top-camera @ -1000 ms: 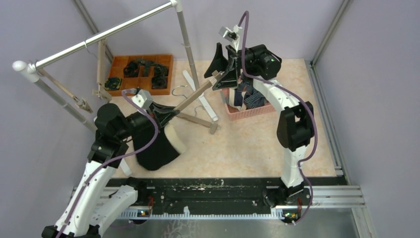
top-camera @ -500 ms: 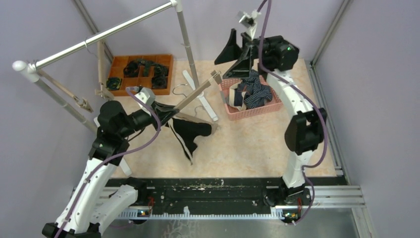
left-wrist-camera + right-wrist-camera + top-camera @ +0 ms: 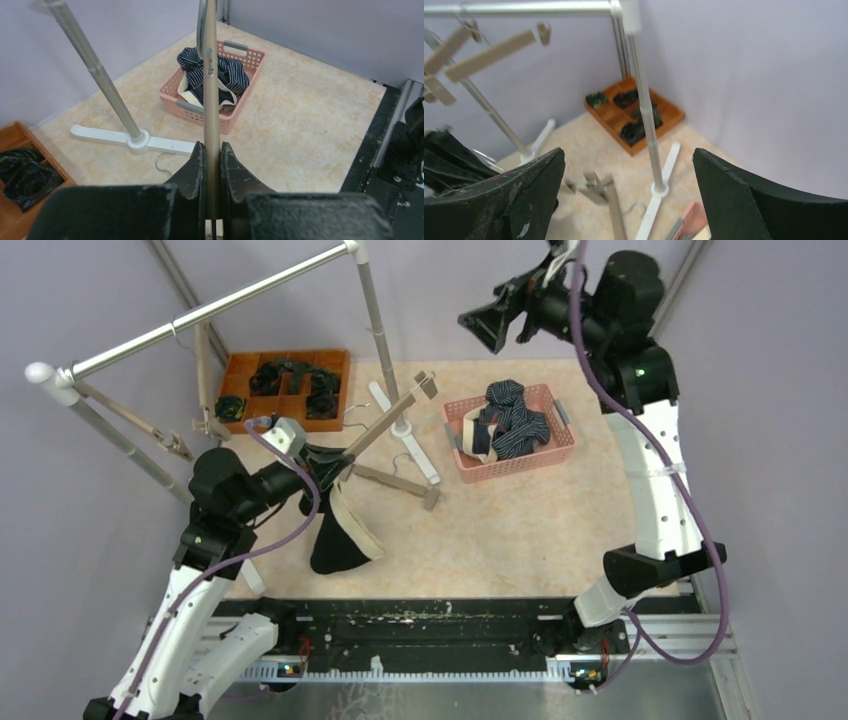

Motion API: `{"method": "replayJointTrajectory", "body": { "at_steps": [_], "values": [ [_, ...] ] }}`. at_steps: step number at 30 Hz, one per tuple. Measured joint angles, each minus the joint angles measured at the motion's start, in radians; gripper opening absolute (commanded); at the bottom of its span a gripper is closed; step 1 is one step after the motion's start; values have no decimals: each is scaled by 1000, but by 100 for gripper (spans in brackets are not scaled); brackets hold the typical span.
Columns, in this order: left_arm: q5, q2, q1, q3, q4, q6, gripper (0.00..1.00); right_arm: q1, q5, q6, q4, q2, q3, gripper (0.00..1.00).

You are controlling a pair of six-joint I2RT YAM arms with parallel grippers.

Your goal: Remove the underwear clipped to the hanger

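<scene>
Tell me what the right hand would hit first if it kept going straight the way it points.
Probably the rack's upright pole: the wrist view shows it nearly centred ahead of the open right hand. Depth is unclear, so a near miss is possible.

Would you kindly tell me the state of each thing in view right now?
Left claw: shut on the hanger.
Right claw: open, empty, raised high.
Hanger: tilted, hook free of the rail.
Black underwear: hanging from the hanger.
Basket: holding striped underwear.
Tray: holding dark socks.
</scene>
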Motion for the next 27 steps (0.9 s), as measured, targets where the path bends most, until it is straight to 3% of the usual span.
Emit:
{"method": "replayJointTrajectory", "body": {
  "at_steps": [7, 13, 17, 27],
  "values": [
    [-112, -85, 0, -135, 279, -34, 0, 115, 98, -50, -67, -3, -357, 99],
    [-134, 20, 0, -252, 678, -133, 0, 204, 112, 8, 85, -89, -712, 96],
    [-126, 215, -21, -327, 1025, -298, 0, 201, 98, 59, 235, -159, -745, 94],
    [-132, 557, -111, -317, 1570, -639, 0, 204, -13, 196, 702, -241, -808, 93]
  ]
}}
